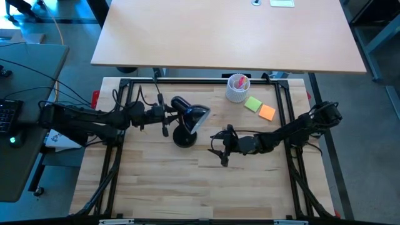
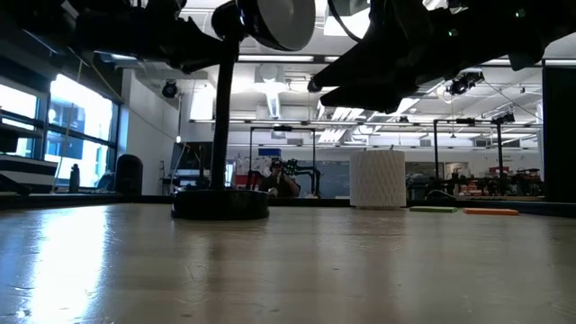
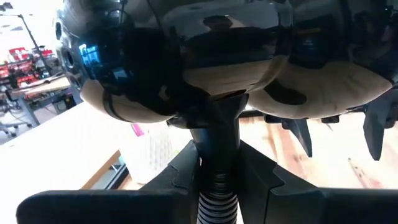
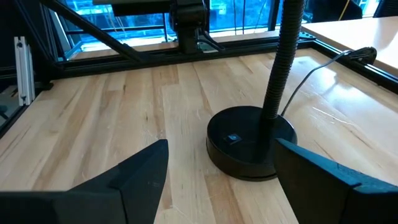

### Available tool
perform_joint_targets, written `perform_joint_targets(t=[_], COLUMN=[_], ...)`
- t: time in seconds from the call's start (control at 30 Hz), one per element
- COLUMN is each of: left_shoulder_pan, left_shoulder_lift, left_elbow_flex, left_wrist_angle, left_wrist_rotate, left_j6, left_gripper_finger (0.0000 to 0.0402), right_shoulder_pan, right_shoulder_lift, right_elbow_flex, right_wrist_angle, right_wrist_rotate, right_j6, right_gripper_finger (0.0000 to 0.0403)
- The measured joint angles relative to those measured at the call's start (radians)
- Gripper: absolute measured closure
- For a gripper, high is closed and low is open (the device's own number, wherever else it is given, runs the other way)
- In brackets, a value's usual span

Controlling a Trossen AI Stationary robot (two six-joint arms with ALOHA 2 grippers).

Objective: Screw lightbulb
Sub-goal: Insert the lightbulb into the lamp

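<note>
The left gripper (image 1: 167, 115) pinches the desk lamp's (image 1: 187, 119) ribbed gooseneck just behind the glossy black cone shade, steadying it. The lightbulb cannot be made out in any view (perhaps already seated inside the shade). The right gripper (image 1: 222, 147), fingers spread and empty, hovers beside the lamp's round matte base (image 4: 250, 142); the next move likely calls for confirming the bulb's seating

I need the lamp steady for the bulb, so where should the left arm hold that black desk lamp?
Probably the ribbed gooseneck right by the cone shade, approached from the table's left, where the left end effector sits. It is slim enough to fit between fingers; shade and round base look too wide.
</note>
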Motion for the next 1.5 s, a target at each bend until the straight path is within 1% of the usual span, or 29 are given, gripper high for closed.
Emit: perform_joint_targets(t=[0.07,0.23,0.37,0.43,0.7,0.9,1.03,1.13,1.23,1.27,1.37,1.5], left_shoulder_pan=[-0.006,0.003,0.025,0.034,0.057,0.071,0.06,0.028,-0.021,-0.042,-0.104,-0.179], left_shoulder_lift=[0.001,0.002,0.002,0.002,0.001,-0.003,-0.038,-0.051,-0.028,-0.014,0.04,0.129], left_elbow_flex=[-0.001,-0.002,-0.002,-0.002,-0.002,-0.001,0.0,0.0,0.0,0.0,-0.001,-0.001], left_wrist_angle=[0.009,0.033,0.031,0.03,0.014,-0.027,-0.113,-0.183,-0.184,-0.182,-0.156,0.012], left_wrist_rotate=[0.013,0.118,0.128,0.127,0.102,0.094,0.009,-0.05,-0.085,-0.111,-0.246,-0.446], left_j6=[0.01,0.011,-0.023,-0.036,-0.075,-0.074,-0.086,-0.095,-0.124,-0.135,-0.15,-0.149], left_gripper_finger=[0.0341,0.0348,0.0349,0.0343,0.0296,0.0223,0.0191,0.0188,0.019,0.0191,0.0196,0.0203], right_shoulder_pan=[0.0,0.0,0.001,0.0,0.0,0.0,0.001,0.0,0.001,0.001,0.0,0.001], right_shoulder_lift=[0.0,0.0,0.0,0.0,0.0,0.0,0.0,0.0,0.0,0.0,0.0,0.0], right_elbow_flex=[0.0,0.0,0.0,0.0,0.0,0.0,0.0,0.0,0.0,0.0,0.0,0.0], right_wrist_angle=[0.0,0.0,0.0,0.0,0.0,-0.001,-0.003,-0.008,-0.008,-0.008,-0.005,-0.006], right_wrist_rotate=[0.0,0.0,0.0,0.0,0.001,0.001,0.002,0.002,0.004,0.003,0.005,0.026], right_j6=[0.0,-0.004,-0.004,-0.004,-0.004,-0.001,0.0,0.0,0.0,0.0,0.0,0.0], right_gripper_finger=[0.0119,0.0119,0.0119,0.0119,0.0119,0.0119,0.0119,0.0119,0.0119,0.0119,0.0119,0.0119])
